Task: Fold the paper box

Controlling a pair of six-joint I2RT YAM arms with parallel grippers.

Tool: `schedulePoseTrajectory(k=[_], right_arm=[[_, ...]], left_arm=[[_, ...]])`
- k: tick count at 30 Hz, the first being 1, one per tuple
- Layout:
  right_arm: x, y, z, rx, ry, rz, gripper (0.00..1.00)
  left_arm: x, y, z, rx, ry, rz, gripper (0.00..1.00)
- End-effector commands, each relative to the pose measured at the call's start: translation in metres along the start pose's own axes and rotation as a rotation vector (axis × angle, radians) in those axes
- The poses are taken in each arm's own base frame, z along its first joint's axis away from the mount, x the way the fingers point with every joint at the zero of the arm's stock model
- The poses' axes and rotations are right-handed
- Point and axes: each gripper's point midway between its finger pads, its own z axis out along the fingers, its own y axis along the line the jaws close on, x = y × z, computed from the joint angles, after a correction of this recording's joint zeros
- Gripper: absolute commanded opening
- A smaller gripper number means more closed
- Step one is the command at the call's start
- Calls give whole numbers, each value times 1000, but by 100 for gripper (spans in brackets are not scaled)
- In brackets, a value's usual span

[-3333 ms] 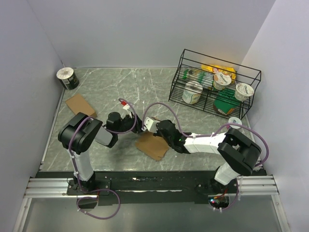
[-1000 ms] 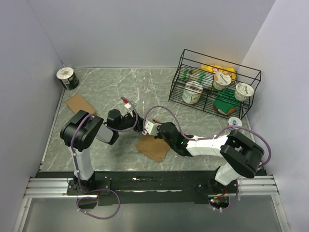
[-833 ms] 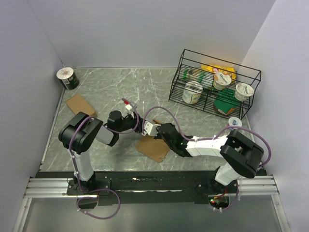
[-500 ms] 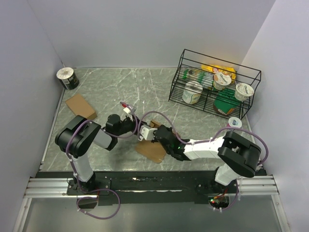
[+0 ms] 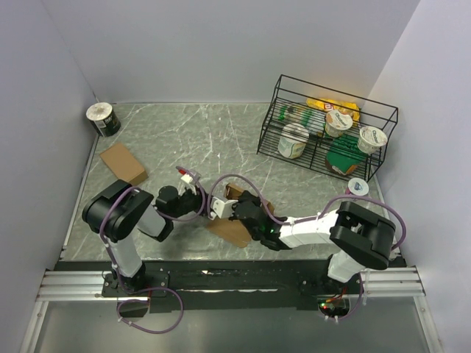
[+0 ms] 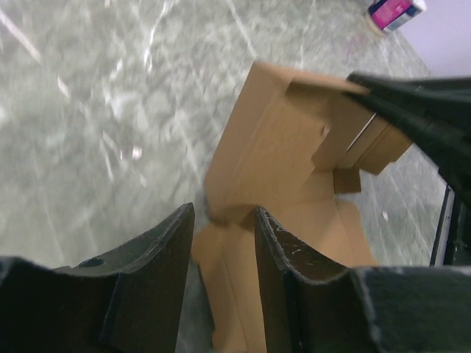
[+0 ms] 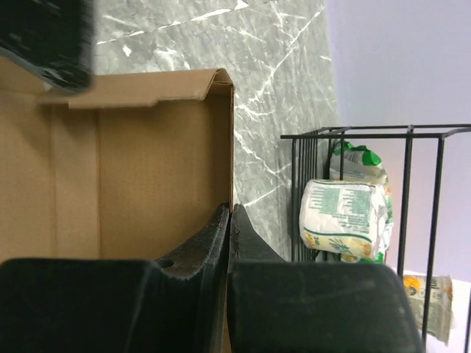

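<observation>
The brown paper box [image 5: 237, 229] lies half-open on the marble table, between the two arms. In the right wrist view its wall [image 7: 147, 169] stands upright, and my right gripper [image 7: 230, 211] is shut on the wall's edge. In the top view the right gripper [image 5: 234, 207] is at the box's right part. My left gripper [image 5: 206, 206] reaches the box from the left. In the left wrist view the left gripper [image 6: 223, 222] is open, with a low edge of the box [image 6: 272, 147] between its fingers. The black right gripper [image 6: 412, 110] pinches the raised flap there.
A black wire rack [image 5: 280, 99] with food tubs and packets stands at the back right. A second flat cardboard piece [image 5: 123, 163] lies at the left. A dark can [image 5: 103, 118] sits in the far left corner. A small cup [image 5: 358, 187] stands by the right wall.
Both grippers and the box have shifted left and toward the near edge. The box wall now stands more upright.
</observation>
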Motion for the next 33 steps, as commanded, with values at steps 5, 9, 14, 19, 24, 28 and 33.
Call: schedulePoseTrajectory(k=[5,9,14,19,24,28,33], right_arm=[[-14,-4,-2,80,-29,-38,0],[-16,4,-2,72,-29,-62,0],[-19,10,-4,70,-36,-92,0],[-25,20,-12,47,-56,-100,0],[-31,34,-20,2,-74,-77,0],[-31,48,-26,-41,-63,-82,0],[-26,57,-28,-56,-52,-60,0]], left_arm=[[-9,-14,-12,13,-74,-20,40],[1,-19,-16,0,-60,-38,39],[13,-25,-15,-5,-37,-58,35],[23,-29,-13,-5,-19,-80,29],[31,-33,-11,-4,-9,-92,28],[33,-34,-11,-3,-14,-100,28],[31,-37,-12,5,-28,-98,28]])
